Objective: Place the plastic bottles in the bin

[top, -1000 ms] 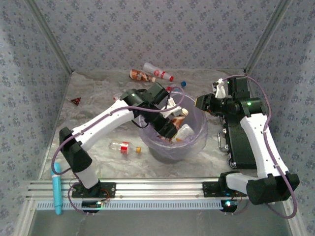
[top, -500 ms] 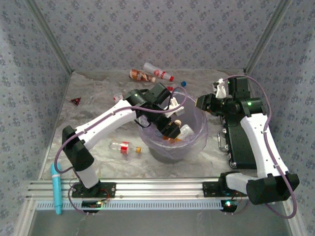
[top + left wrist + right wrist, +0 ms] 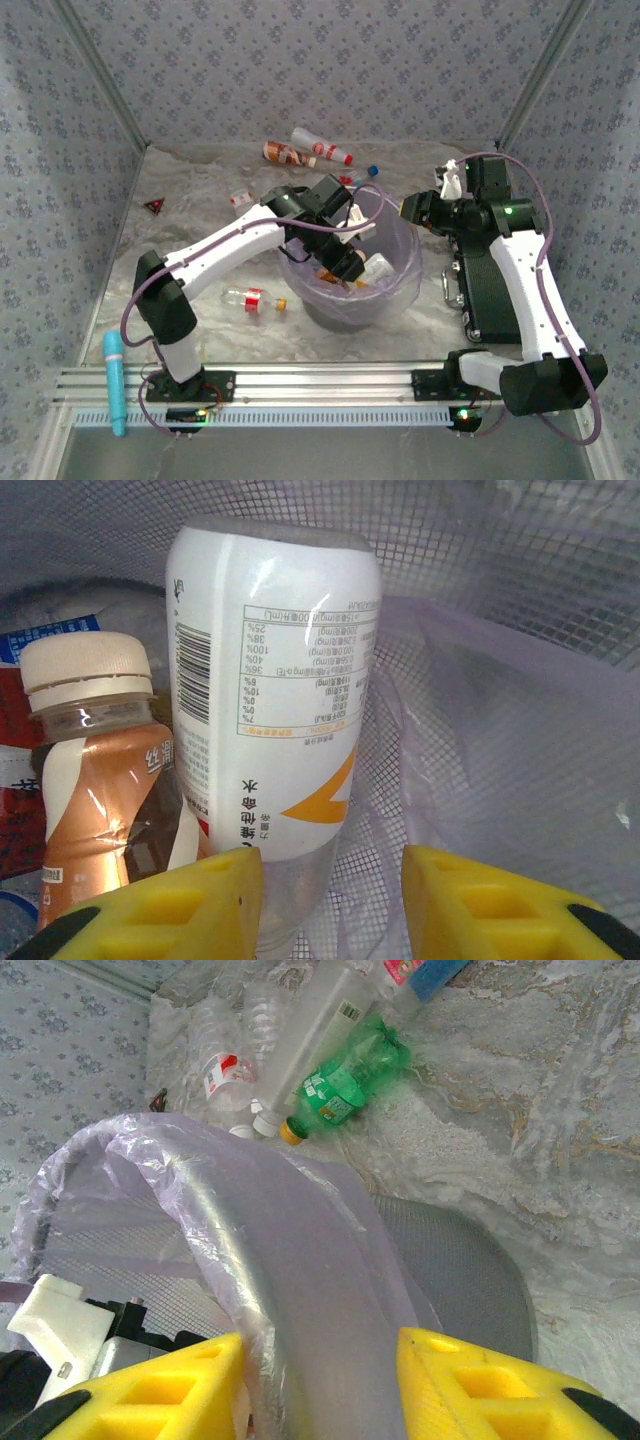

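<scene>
My left gripper (image 3: 345, 264) reaches down inside the bin (image 3: 400, 285), a round bucket lined with a lavender bag. In the left wrist view it (image 3: 330, 910) is open. A white bottle with an orange label (image 3: 270, 680) lies in the bin against its left finger, and a brown bottle with a cream cap (image 3: 100, 780) lies beside that. My right gripper (image 3: 415, 210) is open astride the bin's rim (image 3: 250, 1240). More bottles lie on the table: a clear one with a red label (image 3: 252, 298), two at the back (image 3: 300, 150), and a green one (image 3: 350, 1080).
A small red triangle (image 3: 153, 205) lies at the left wall. A light blue stick (image 3: 114, 385) rests on the front rail. A black box (image 3: 490, 290) sits under the right arm. A bottle with a blue cap (image 3: 372, 170) lies behind the bin.
My left arm has pushed further right and down, sinking its gripper deeper into the bin. The right arm has not moved.
</scene>
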